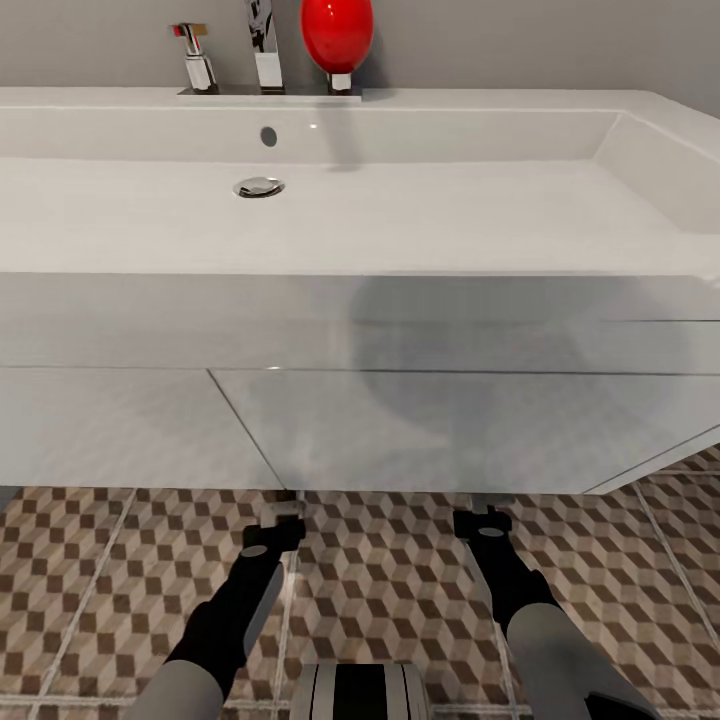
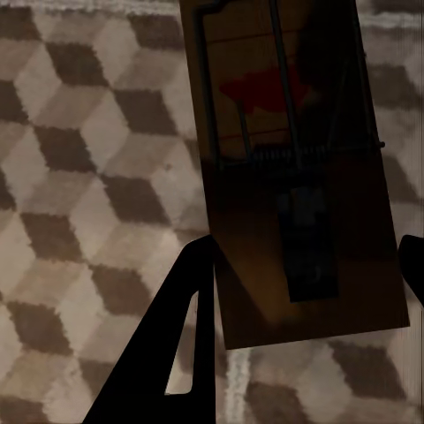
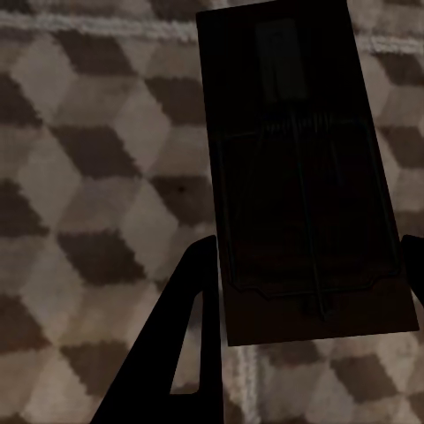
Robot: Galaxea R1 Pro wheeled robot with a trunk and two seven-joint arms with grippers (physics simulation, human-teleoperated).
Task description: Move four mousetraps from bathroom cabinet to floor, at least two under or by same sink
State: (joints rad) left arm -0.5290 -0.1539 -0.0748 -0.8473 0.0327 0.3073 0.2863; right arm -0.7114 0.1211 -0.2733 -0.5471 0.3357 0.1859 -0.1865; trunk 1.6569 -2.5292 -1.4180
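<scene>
Directly ahead in the head view stands the sink [image 1: 420, 215], a wide white basin on a glossy white vanity [image 1: 400, 420], with a chrome tap [image 1: 263, 45] and a red rounded dispenser [image 1: 337, 35] on its back ledge and a chrome drain [image 1: 259, 187] in the bowl. Below the vanity's front edge lies the bathroom floor [image 1: 390, 590], tiled in a brown, beige and white cube pattern with pale grout lines.

Both arms reach down toward the foot of the vanity. The left gripper [image 1: 274, 528] and the right gripper [image 1: 484, 521] sit low over the tiles, just in front of the cabinet's underside and well apart from each other.

In the left wrist view, a mousetrap [image 2: 300, 177] lies between the two dark fingers [image 2: 177, 353], a brown wooden slab with a wire bar, a coil spring and a red mark on it; the jaws stand at either side of the board, clamped on its edges, with tile beneath. In the right wrist view, a second mousetrap [image 3: 305, 177], darker in shadow, sits likewise between the right fingers [image 3: 181, 344], held at its edges above the cube-patterned tile. Whether either board touches the tile I cannot tell.
</scene>
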